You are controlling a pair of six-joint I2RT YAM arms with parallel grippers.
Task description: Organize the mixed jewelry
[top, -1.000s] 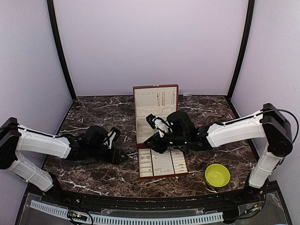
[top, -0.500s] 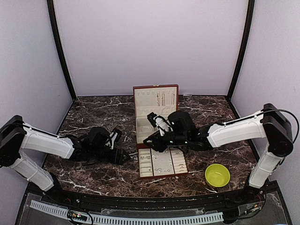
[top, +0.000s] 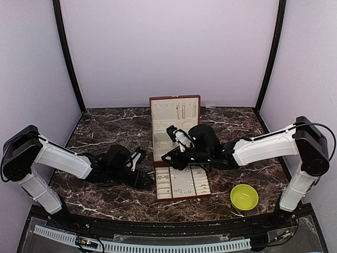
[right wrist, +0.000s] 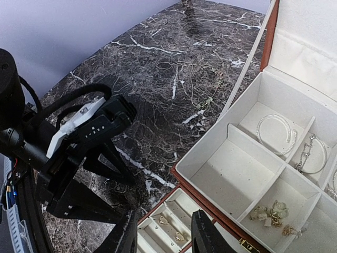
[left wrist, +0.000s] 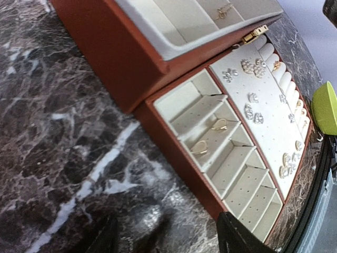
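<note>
The reddish-brown box [top: 175, 138] stands with its lid up, and its cream-lined tray [top: 196, 182] lies pulled out in front. Mixed jewelry lies in it: two small earrings [left wrist: 209, 137] in the narrow slots, silvery studs [left wrist: 253, 107] on the flat panel, and bracelets [right wrist: 274, 133] in the upper compartments. My left gripper [left wrist: 174, 242] hovers open low over the marble just left of the tray, with nothing between its fingers. Above the tray's left slots, my right gripper [right wrist: 164, 237] is open and empty, with the earrings [right wrist: 169, 226] below it.
A yellow-green bowl [top: 244, 196] sits on the marble table [top: 105, 132] at the front right, right of the tray. The left arm's gripper body [right wrist: 79, 153] lies close to the right gripper's left side. Black frame posts [top: 68, 58] stand at the back corners.
My left gripper has slid right along the table toward the tray's left side. The right gripper has held its place over the tray, its jaws a little wider.
</note>
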